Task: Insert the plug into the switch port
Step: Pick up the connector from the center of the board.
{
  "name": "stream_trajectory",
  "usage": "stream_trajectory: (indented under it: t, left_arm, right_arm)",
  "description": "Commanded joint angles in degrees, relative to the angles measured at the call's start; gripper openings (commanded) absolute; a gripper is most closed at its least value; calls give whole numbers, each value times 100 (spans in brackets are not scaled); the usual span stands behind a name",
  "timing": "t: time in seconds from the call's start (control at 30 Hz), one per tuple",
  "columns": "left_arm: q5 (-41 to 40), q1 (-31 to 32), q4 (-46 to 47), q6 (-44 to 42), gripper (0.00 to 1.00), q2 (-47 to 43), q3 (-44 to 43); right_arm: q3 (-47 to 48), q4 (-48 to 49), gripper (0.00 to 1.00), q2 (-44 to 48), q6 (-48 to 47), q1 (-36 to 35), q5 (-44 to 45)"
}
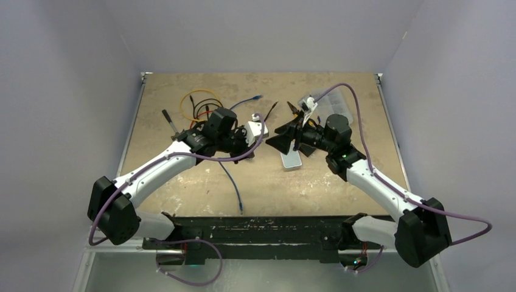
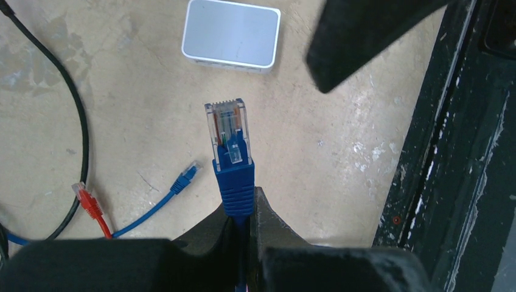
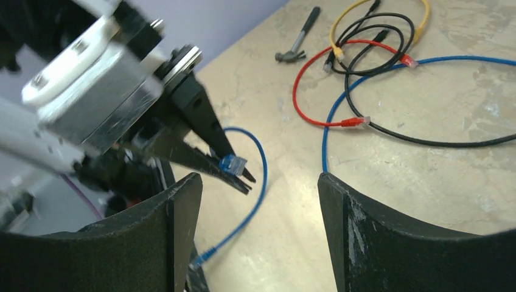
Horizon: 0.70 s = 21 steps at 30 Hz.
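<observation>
- Black fingers of the left gripper fill the bottom edge of the left wrist view, clenched on the ribbed blue boot of the plug.
- Centre frame there, the plug points straight up the picture, its clear tip showing coloured wires inside.
- Beyond that tip, at the top centre, the switch lies flat on the table: a small white box with rounded corners, apart from the plug. Its ports cannot be made out.
- Seen from the right wrist, the plug sits left of centre, pinched between the left gripper's pointed tips, with a blue cable looping down from it toward the bottom edge.
- Across the bottom of that same view the right gripper stands released, its two dark fingers wide apart with nothing held between them.
- From above, both arms reach toward the middle of the table, and the switch lies just below the right gripper.
- Lower left in the left wrist view lie a loose blue connector, a red connector and a black cable.
- Upper right in the right wrist view, a red cable and a yellow cable tangle with more black cable, and a hammer lies at the top centre.
</observation>
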State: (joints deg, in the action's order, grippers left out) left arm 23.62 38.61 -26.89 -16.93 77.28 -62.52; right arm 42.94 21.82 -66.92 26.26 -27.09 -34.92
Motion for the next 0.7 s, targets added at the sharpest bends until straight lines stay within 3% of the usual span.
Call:
stream_trajectory:
  t: [0.0,0.17,0.4,0.67]
  left_arm:
    - [299,19,-599,-288,0,154,-326]
    - [273,16,-833,-409,0,100,-345]
    - [398,124,-1011,-503,0,40,-311]
    - [513,406,-1098,-512,0,-2,-344]
  right_arm:
    - [-83,-292,73,270,-2219,-15,-909]
    - [-187,-335,74,247,-2955,-24,-1066]
    - [-839,1032,70,327,-3301,-72,-1639]
    - [-788,893,63,72,-4131,-499,-1837]
